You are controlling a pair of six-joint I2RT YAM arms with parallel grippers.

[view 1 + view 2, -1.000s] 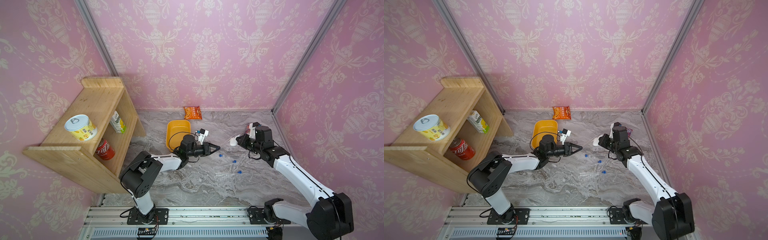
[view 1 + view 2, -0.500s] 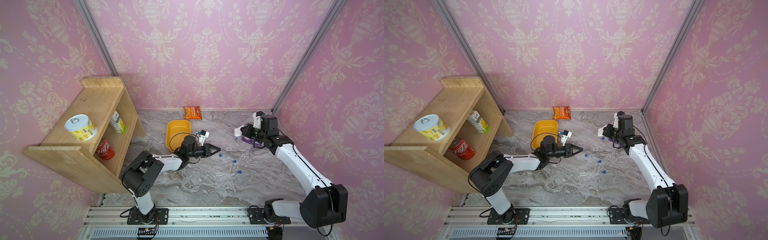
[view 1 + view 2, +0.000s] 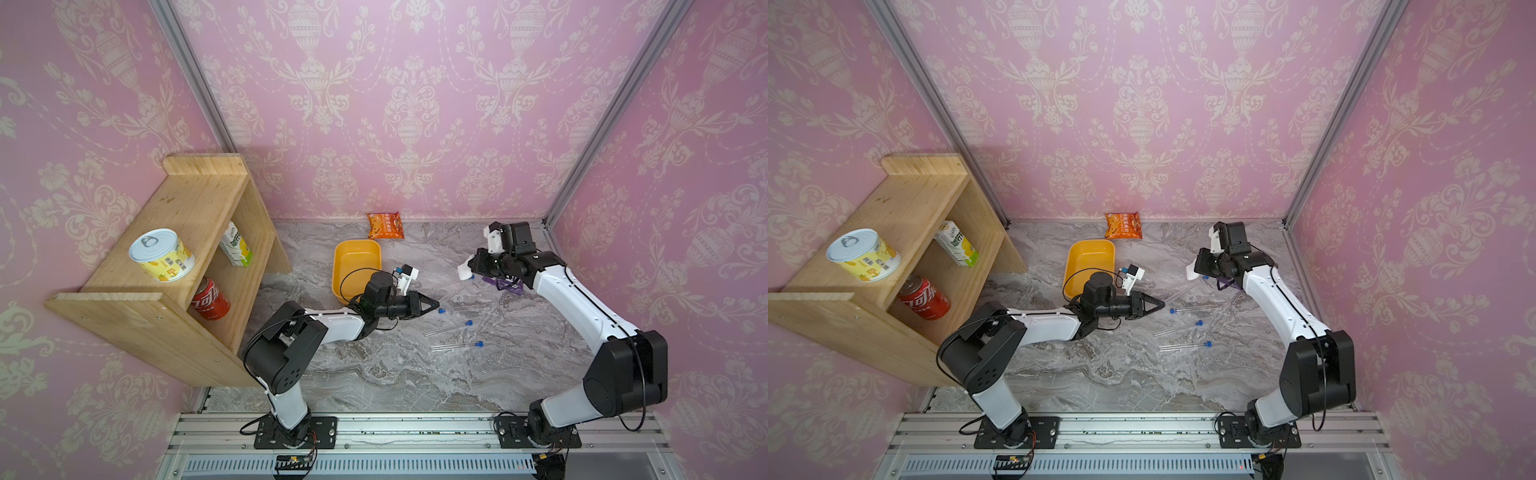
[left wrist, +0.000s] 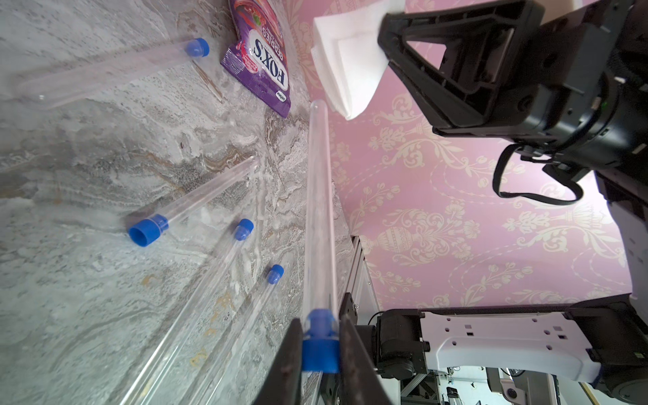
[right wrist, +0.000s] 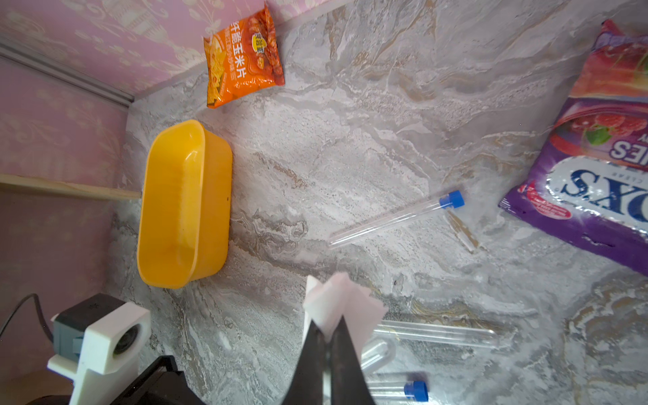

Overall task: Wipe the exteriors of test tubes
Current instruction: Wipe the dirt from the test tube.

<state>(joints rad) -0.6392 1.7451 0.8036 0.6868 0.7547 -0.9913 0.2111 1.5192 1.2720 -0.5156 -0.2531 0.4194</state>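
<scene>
My left gripper (image 4: 321, 336) (image 3: 434, 305) is shut on the blue cap of one clear test tube (image 4: 317, 210), holding it above the marble table and pointing it toward the right arm. The tube's round end (image 5: 377, 350) shows just beside the wipe. My right gripper (image 5: 328, 329) (image 3: 473, 266) is shut on a folded white wipe (image 5: 342, 305) (image 4: 347, 63) (image 3: 464, 269), which hangs just off the held tube's tip, apart from it. Several more test tubes with blue caps lie on the table between the arms (image 3: 455, 287) (image 3: 463, 308) (image 3: 449, 328) (image 3: 455, 345).
A yellow tub (image 3: 356, 243) stands behind the left gripper. An orange snack bag (image 3: 385, 225) lies by the back wall. A purple FOX'S bag (image 3: 503, 284) (image 5: 596, 196) lies under the right arm. The wooden shelf (image 3: 187, 216) with a can, a carton and a cola fills the left side.
The right gripper, still holding the wipe, swung back toward the rear wall, then came left to the held tube's tip. The left gripper has barely moved.
</scene>
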